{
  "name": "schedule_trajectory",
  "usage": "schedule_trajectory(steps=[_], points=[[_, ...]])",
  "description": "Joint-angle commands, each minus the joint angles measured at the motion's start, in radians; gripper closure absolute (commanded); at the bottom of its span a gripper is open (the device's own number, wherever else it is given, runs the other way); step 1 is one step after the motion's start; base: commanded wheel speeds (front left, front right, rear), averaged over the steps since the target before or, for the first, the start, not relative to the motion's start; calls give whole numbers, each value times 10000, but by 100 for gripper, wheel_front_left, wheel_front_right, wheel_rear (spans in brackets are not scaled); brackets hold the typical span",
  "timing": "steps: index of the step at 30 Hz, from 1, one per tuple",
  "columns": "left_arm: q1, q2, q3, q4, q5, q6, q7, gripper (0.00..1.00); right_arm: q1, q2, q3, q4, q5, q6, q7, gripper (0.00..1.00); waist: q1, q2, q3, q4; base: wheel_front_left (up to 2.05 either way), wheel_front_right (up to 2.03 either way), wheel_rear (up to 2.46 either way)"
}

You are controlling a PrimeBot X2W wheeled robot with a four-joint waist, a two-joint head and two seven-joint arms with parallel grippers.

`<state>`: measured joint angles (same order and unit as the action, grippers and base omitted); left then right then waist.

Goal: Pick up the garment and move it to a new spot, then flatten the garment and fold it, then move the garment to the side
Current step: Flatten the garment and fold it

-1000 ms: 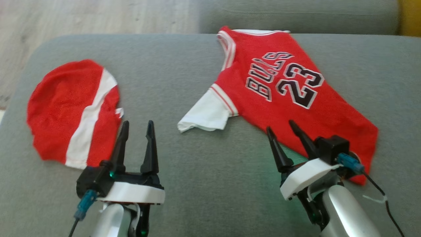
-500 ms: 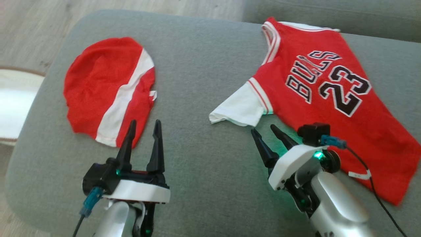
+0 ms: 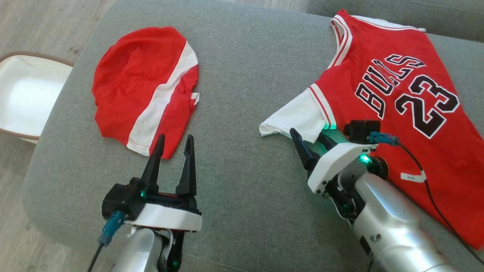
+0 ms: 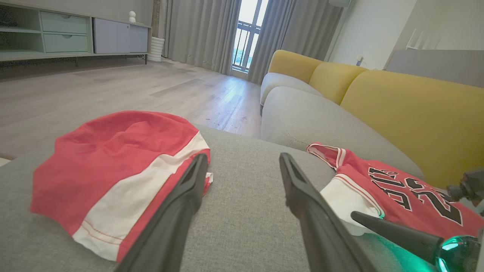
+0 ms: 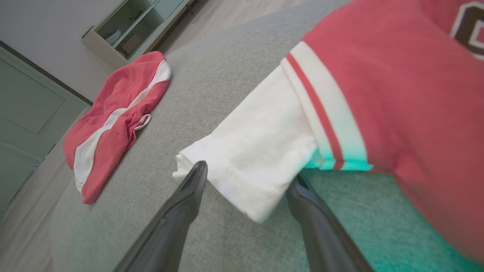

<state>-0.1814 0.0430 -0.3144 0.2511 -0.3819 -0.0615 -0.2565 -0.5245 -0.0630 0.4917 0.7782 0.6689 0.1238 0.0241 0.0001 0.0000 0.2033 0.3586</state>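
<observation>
Both grippers are held wide apart over the grey sofa cushion (image 3: 242,75), and nothing is gripped.

In the head view, the red jersey (image 3: 397,113) is spread at 2 o'clock on the cushion, lettering up, with its white sleeve (image 3: 298,119) pointed toward 8 o'clock. The right gripper (image 3: 306,133) is seen at 4 o'clock, and its spread jaws are set at the sleeve's hem. In the right wrist view one finger (image 5: 181,204) is seen just beside the hem's corner, while the other finger's tip is hidden behind the cloth; whether the cloth is touched cannot be told. The left gripper (image 3: 176,136) is held at 7 o'clock, its tips near the lower edge of a bundled red-and-white garment (image 3: 145,83) laid at 10 o'clock. A white basket (image 3: 22,94) is seen on the floor at 9 o'clock.
</observation>
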Motion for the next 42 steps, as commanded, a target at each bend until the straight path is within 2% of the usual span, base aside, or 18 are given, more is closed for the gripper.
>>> schedule_trajectory(steps=[1, 2, 3, 4, 11, 17, 27, 39, 42], points=[[-425, 72, 263, -313, -76, 27, -53, 0, -262, 127, 254, -119, 153, 69, -175, 0, -1, 0, 25, 25, 0, 0, 0], [-428, 72, 252, -316, -86, 35, -53, 0, -337, 127, 322, -25, 279, 69, -254, 0, -1, 0, 38, 35, 0, 0, 0], [-430, 72, 247, -319, -95, 46, -53, 0, -412, 127, 408, 67, 393, 69, -325, 40, -1, 0, 49, 36, 0, 0, 0], [-428, 72, 245, -324, -103, 57, -53, 0, -482, 127, 520, 130, 496, 69, -405, 100, -1, 0, 56, 30, 0, 0, 0], [-367, 72, 392, -293, -42, 113, -53, 0, -824, 127, 1144, 565, 802, 69, -1264, 100, -1, 0, -66, -260, 0, 0, 0], [-188, 72, 710, -292, 91, 67, -53, 0, -558, 127, 1399, 762, 510, 69, -1884, 100, -1, 0, -550, -1015, 0, 0, 0], [97, 72, 849, -358, 164, 82, -53, 0, 540, -209, 926, 817, -370, 69, -1587, 100, -1, 0, -1123, -1960, 0, 0, 0], [229, 72, 948, -347, 210, 50, -53, 0, 1258, -363, 373, 214, -1461, 69, -1056, 100, -1, 0, -1305, -2242, 0, 0, 0], [278, 72, 975, -335, 234, 41, -53, 0, 1375, -380, -53, 84, -1828, 69, -1092, 100, -1, 0, -1355, -2305, 0, 0, 0]])
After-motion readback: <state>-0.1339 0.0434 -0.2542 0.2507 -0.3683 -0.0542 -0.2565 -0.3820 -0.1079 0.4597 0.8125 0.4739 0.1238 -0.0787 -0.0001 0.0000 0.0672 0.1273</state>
